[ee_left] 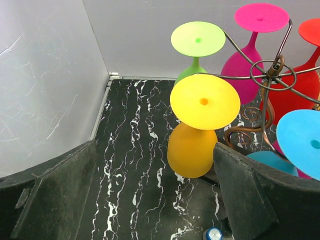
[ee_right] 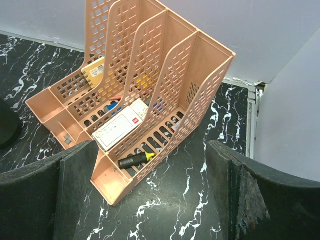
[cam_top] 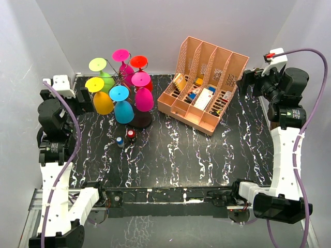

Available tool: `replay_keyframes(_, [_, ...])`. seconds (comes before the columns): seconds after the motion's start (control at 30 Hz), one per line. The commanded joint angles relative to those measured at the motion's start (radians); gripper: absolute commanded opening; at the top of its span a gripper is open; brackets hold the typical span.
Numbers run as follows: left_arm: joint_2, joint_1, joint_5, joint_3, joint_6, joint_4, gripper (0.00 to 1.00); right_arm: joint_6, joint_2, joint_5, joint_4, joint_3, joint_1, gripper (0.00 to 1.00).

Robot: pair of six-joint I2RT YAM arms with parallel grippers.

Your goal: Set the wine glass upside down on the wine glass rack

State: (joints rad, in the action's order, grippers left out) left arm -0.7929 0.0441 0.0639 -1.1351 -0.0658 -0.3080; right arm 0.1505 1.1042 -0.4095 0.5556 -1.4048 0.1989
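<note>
Bowl-down on the wire wine glass rack [cam_top: 125, 77], the yellow wine glass [ee_left: 192, 150] hangs by its foot from a curled arm, seemingly where the task wants it. The left end effector [ee_left: 155, 200] faces it wide open and empty, and the right end effector [ee_right: 145, 200] gapes equally bare above the peach file organiser [ee_right: 145, 100]. White walls [cam_top: 155, 26] box in the black marbled tabletop [cam_top: 207, 155].

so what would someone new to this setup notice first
The bright wine glasses stand out first. They are yellow, green, cyan, pink and red, and hang upside down on the wire rack at the back left. Next comes the peach file organiser at the back right, with a black marker lying in one slot. Both stand on a black, white-veined table.
</note>
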Motion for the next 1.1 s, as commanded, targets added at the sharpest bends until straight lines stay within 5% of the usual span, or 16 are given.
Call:
replay_keyframes(0.0, [-0.012, 0.003, 0.034, -0.075, 0.029, -0.05, 0.97, -0.018, -0.024, 0.057, -0.004, -0.057, 0.007, 0.98])
replay_keyframes(1.07, [0.031, 0.016, 0.04, -0.07, 0.008, -0.073, 0.97, -0.013, -0.047, 0.055, -0.016, -0.012, 0.007, 0.98])
